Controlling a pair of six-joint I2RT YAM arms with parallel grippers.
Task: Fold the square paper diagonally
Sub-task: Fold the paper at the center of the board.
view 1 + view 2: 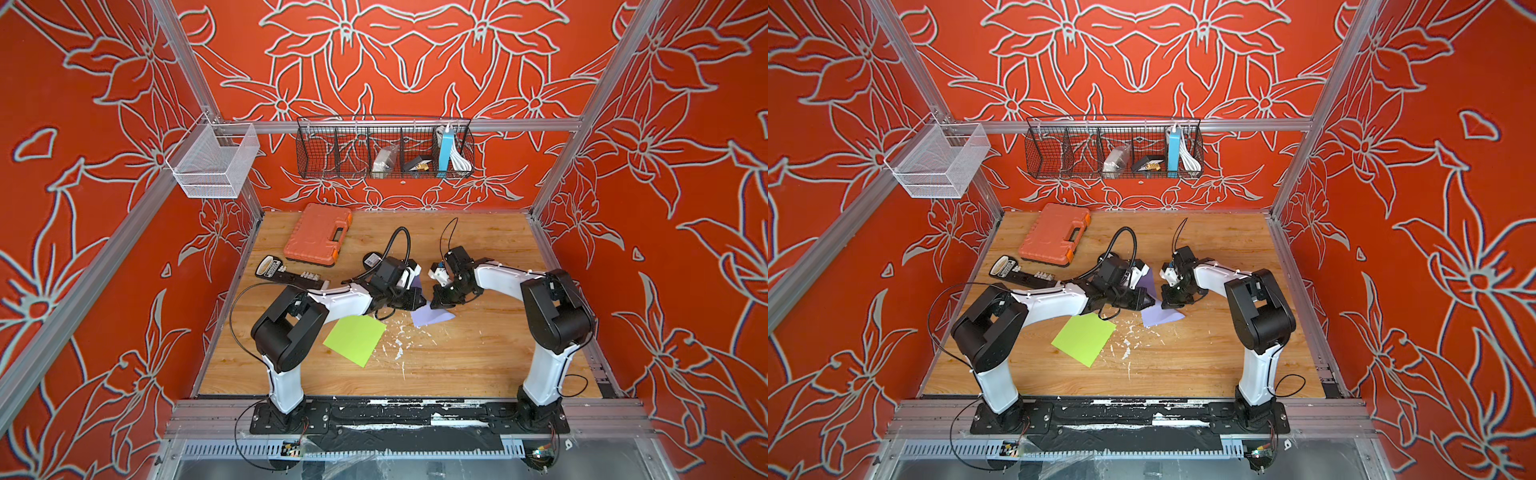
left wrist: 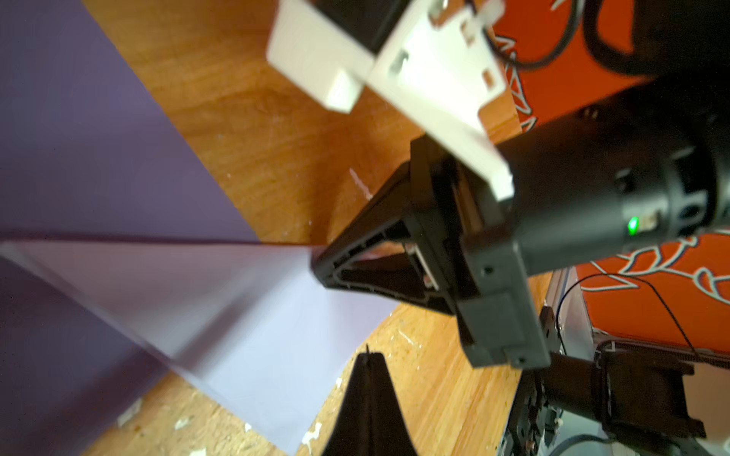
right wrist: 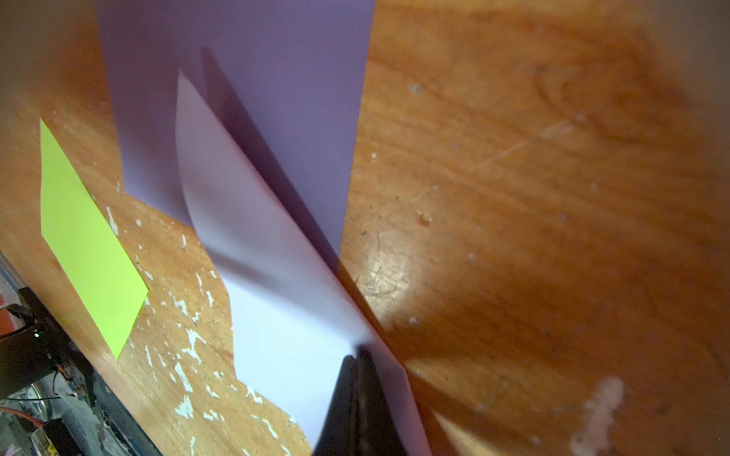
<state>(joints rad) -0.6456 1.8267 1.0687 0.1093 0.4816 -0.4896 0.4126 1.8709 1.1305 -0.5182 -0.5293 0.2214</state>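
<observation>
Right gripper (image 3: 356, 358) is pressed together, pressing down on the folded-over flap of the purple paper (image 3: 256, 98) near the crease, pale underside showing. Rest of the sheet lies flat mid-table (image 1: 478, 353), between both arms. Left gripper (image 2: 368, 355) is closed too, with its tip moving in the air; it neither grips nor pins the sheet. We read this as mid-fold. Next: go on pressing along the crease. Green paper (image 1: 355, 340) lies flat nearby.
</observation>
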